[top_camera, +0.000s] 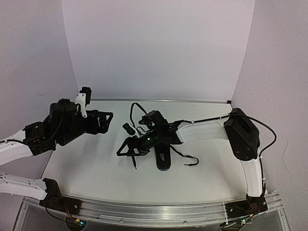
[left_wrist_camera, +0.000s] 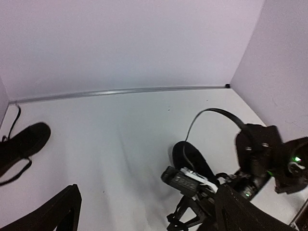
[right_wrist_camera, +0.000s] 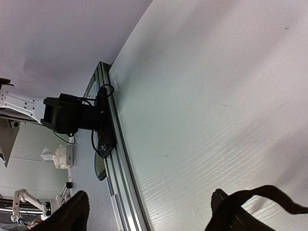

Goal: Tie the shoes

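One black shoe point(top_camera: 162, 158) lies mid-table, toe toward the near edge, with its lace point(top_camera: 190, 160) trailing to the right. It shows in the left wrist view point(left_wrist_camera: 190, 156) behind the right wrist. A second black shoe point(left_wrist_camera: 24, 144) with loose laces lies at the left edge of that view; I cannot make it out in the top view. My right gripper point(top_camera: 128, 149) hangs just left of the first shoe, jaws wide apart point(right_wrist_camera: 149, 197). A black strand point(right_wrist_camera: 272, 191) crosses by its right finger. My left gripper point(top_camera: 107, 121) is raised at the left, open and empty point(left_wrist_camera: 149, 192).
The aluminium rail point(top_camera: 159, 211) runs along the near edge and shows in the right wrist view point(right_wrist_camera: 113, 144) with the left arm's base point(right_wrist_camera: 72, 115). White walls close the back and both sides. A black cable loop point(top_camera: 137, 108) arches over the right wrist.
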Available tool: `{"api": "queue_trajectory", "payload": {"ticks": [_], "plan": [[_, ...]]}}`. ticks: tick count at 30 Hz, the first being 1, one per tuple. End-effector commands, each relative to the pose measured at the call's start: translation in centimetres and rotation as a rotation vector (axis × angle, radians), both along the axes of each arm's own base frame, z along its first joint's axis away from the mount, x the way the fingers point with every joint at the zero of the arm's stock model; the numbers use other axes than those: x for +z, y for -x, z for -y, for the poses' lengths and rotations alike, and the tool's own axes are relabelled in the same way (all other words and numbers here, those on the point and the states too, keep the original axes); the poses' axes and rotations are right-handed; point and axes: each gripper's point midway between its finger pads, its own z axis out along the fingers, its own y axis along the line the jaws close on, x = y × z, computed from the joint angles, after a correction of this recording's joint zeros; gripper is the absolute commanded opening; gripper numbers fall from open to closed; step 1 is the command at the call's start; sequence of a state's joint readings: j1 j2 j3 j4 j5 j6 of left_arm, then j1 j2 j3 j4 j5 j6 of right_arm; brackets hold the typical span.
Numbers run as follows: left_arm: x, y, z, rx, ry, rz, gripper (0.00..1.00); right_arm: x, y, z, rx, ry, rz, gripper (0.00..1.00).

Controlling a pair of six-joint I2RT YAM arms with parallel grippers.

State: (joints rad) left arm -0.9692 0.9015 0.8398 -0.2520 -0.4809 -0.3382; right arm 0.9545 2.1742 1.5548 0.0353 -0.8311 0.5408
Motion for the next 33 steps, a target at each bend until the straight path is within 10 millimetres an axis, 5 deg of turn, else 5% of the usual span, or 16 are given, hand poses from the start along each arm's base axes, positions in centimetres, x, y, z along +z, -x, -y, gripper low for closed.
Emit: {"api": "queue_trajectory", "payload": {"ticks": [1,5,13,18,25,33], "plan": [[-6.1,-1.5,-2.0,0.165,0.009,-0.240,0.99,1.2,0.5,0.8,-0.045,0.026,0.039,0.92],[-9.6,-2.7,-1.0,0.153,0.012,-0.364,0.99,-0.1,4.0,1.1,-0.036,0.098,0.022,0.98],[-14.4,-2.9,-1.0,0.148,0.125,-0.511,0.96,1.0,9.3,-1.6,0.036,0.094,0.072,0.98],[-15.0,-3.6,-3.4,0.200,0.169,-0.545,0.96,2.4,10.5,-4.8,0.087,0.059,0.100,0.98],[-15.0,-4.9,-6.9,0.263,0.214,-0.589,0.96,7.1,9.9,-8.4,0.117,-0.039,0.165,0.98],[-15.8,-6.0,-8.2,0.277,0.291,-0.635,0.99,11.0,9.7,-9.2,0.145,-0.109,0.238,0.98]]}}
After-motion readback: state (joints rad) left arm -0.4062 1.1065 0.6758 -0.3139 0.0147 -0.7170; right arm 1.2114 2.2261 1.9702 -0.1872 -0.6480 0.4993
